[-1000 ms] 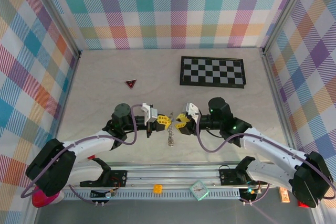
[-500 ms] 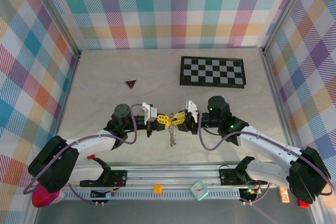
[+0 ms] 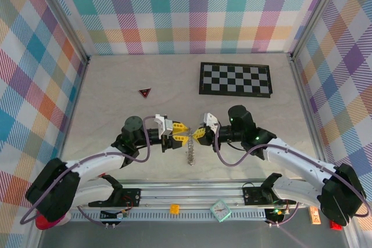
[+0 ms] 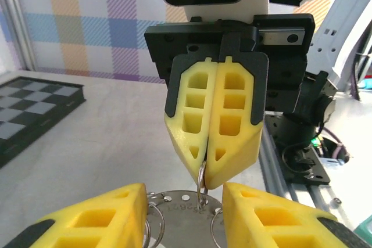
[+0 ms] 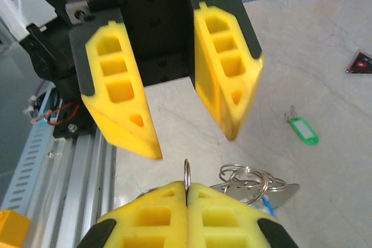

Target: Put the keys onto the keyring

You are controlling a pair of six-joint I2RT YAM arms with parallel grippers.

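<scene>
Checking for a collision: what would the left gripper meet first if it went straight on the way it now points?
Probably the keyring pinched by the shut right gripper, which directly faces the open left gripper; depth is hard to judge.

Bright, even light throws faint soft shadows; close up, the left pincer [image 4: 183,201] looks slightly blurred.

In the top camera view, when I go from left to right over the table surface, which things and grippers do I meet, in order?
dark red triangle → left gripper → keyring → right gripper → checkerboard
</scene>
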